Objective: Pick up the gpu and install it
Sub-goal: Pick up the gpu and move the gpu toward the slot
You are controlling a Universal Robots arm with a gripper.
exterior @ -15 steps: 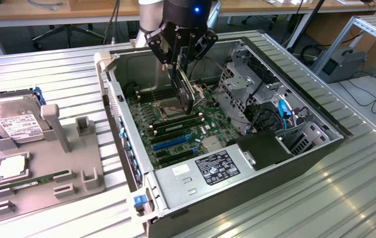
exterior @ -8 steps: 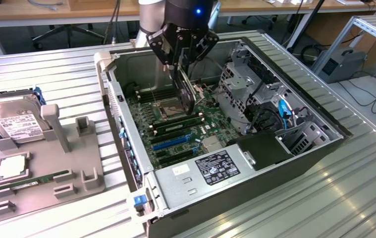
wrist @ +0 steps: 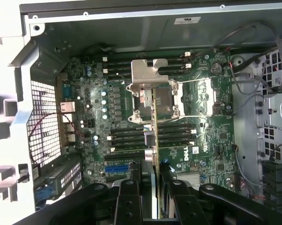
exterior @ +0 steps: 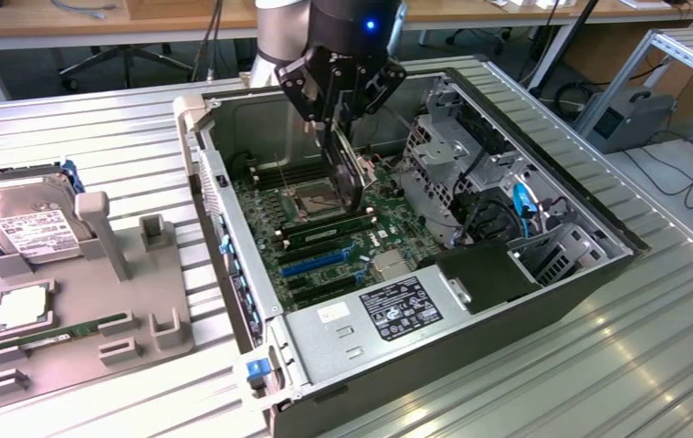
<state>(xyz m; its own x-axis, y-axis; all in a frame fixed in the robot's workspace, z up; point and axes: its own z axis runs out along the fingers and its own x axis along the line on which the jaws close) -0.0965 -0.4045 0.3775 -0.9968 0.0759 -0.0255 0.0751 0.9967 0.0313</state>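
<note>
You have the gpu (exterior: 348, 169), a thin flat dark-green circuit card with a silver metal bracket (wrist: 148, 75) at one end, pinched edge-on in the black claw (exterior: 340, 91). The claw is closed part-way, its fingers pressing the board's two faces near the middle of its length.

The card hangs almost upright inside the open grey steel computer case (exterior: 444, 383), which lies on its side on the ribbed metal counter (exterior: 102, 137). It is above the green motherboard (wrist: 202, 140), bracket end toward the far side wall of the case, over the square silver processor socket (wrist: 163, 101). You cannot tell from here whether it touches the board.

The blue expansion slots (exterior: 316, 265) lie beside that socket, toward the silver labelled power supply box (exterior: 371, 319), so by my reading the card is not over its slot.

- Travel slowly and stay high enough to clear the socket's frame and the black memory slots (wrist: 127, 140).
- Bring the long connector edge parallel to the slot, with the bracket toward the perforated rear panel (wrist: 42, 122).
- Press straight down and evenly, with no twist. A tilted card is likely to jam or stress the board.
- Hold the grip firm until the card is fully seated.
</note>
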